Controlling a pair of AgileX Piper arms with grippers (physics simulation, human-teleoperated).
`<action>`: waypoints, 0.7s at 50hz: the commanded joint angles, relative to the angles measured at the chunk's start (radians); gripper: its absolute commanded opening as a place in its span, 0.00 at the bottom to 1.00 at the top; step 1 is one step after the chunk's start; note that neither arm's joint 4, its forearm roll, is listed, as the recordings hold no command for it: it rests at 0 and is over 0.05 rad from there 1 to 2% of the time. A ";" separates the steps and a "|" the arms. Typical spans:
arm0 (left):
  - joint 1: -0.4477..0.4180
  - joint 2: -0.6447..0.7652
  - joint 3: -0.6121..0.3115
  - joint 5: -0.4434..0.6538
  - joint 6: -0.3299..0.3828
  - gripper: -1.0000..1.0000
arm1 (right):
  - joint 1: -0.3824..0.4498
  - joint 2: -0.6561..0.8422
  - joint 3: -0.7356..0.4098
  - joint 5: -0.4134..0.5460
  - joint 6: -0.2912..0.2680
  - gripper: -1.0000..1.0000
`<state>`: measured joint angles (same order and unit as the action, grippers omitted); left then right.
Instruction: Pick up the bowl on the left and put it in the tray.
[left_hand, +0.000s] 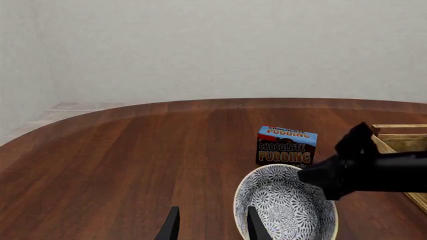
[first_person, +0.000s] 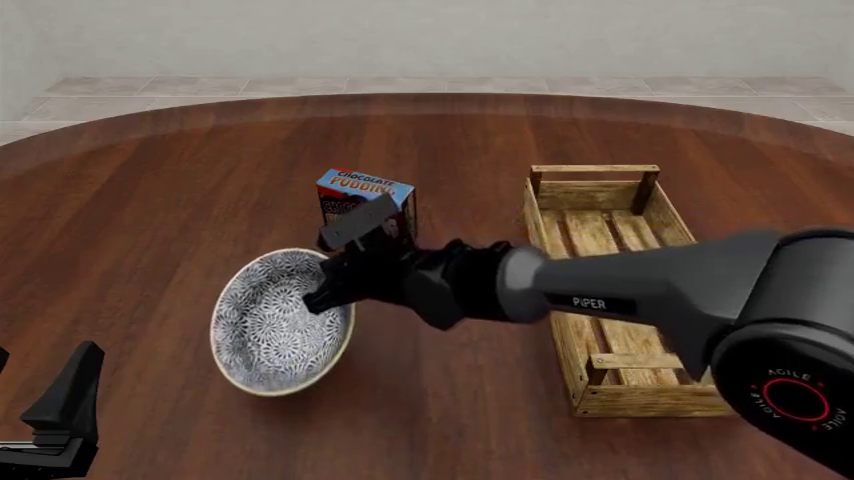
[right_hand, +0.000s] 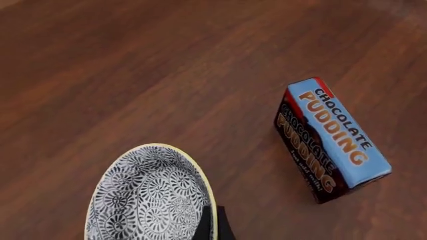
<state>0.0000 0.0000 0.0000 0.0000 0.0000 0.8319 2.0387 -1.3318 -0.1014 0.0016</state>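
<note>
1. Right gripper (first_person: 324, 290) pinched the bowl (first_person: 274, 325) rim, one finger inside, one outside; bowl tilted, left of the tray (first_person: 627, 385).
2. Tray lay well to the right, long axis running away.
3. Left gripper (left_hand: 210, 225) spread, empty.

A chocolate pudding box (first_person: 366, 196) in blue and dark brown is seen standing upright on the reddish-brown wooden table (first_person: 160, 200), well in from its curved far edge; orange lettering is shown on its faces
</note>
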 joint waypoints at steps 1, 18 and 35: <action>0.000 0.000 0.000 0.000 0.000 1.00 | 0.024 -0.032 0.066 -0.029 0.042 0.00; 0.000 0.000 0.000 0.000 0.000 1.00 | 0.029 -0.099 0.105 -0.040 0.060 0.00; 0.000 0.000 0.000 0.000 0.000 1.00 | 0.036 -0.152 0.144 -0.056 0.074 0.00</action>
<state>0.0000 0.0000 0.0000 0.0000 0.0000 0.8655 1.9224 -1.2029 -0.1503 0.0655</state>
